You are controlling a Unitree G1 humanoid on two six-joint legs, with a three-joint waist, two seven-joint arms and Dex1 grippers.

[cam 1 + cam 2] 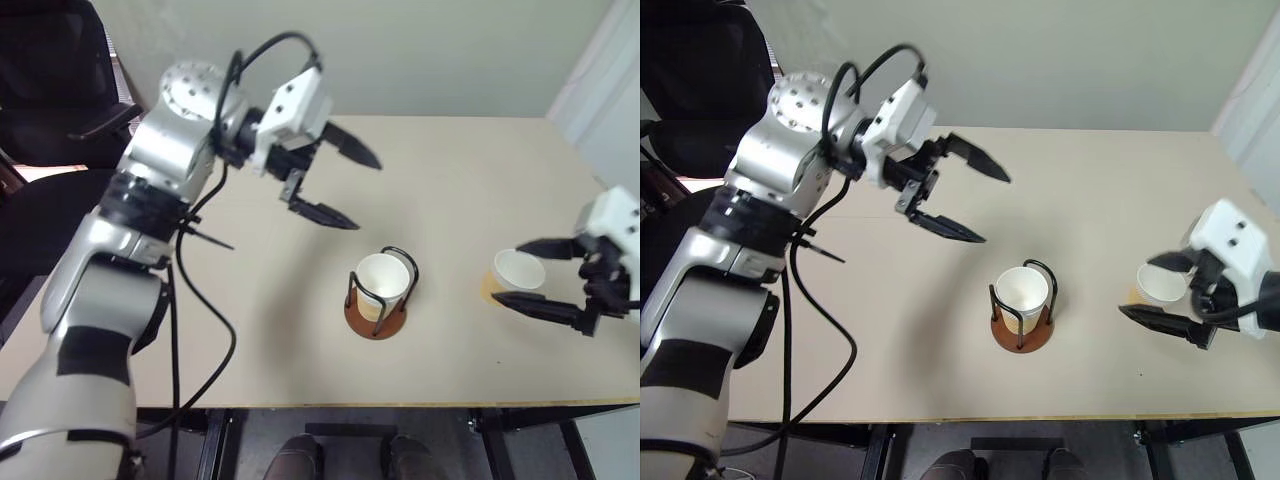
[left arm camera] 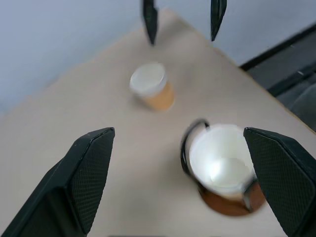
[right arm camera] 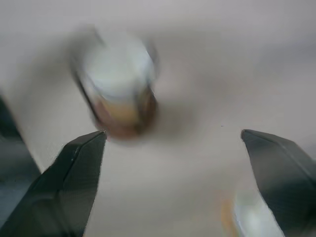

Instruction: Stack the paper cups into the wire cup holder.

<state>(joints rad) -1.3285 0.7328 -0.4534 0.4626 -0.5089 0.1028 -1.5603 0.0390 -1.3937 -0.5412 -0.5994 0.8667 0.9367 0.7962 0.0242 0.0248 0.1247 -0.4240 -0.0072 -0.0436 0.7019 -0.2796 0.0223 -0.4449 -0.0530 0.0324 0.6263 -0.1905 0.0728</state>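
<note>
Cup (image 2: 217, 165) in wire holder (image 2: 227, 200), loose cup (image 2: 152, 86) seemingly upright

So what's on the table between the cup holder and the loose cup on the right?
Nothing: bare table separates the cup holder from the loose cup, as the left eye view shows.

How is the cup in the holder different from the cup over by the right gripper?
The cup in the holder sits inside the wire holder on its brown base; the loose cup stands straight on the table. The held cup is near the table's middle; the loose cup is near its right edge, lower than the open fingers of the right gripper. Both are upright, tan outside, white inside.
</note>
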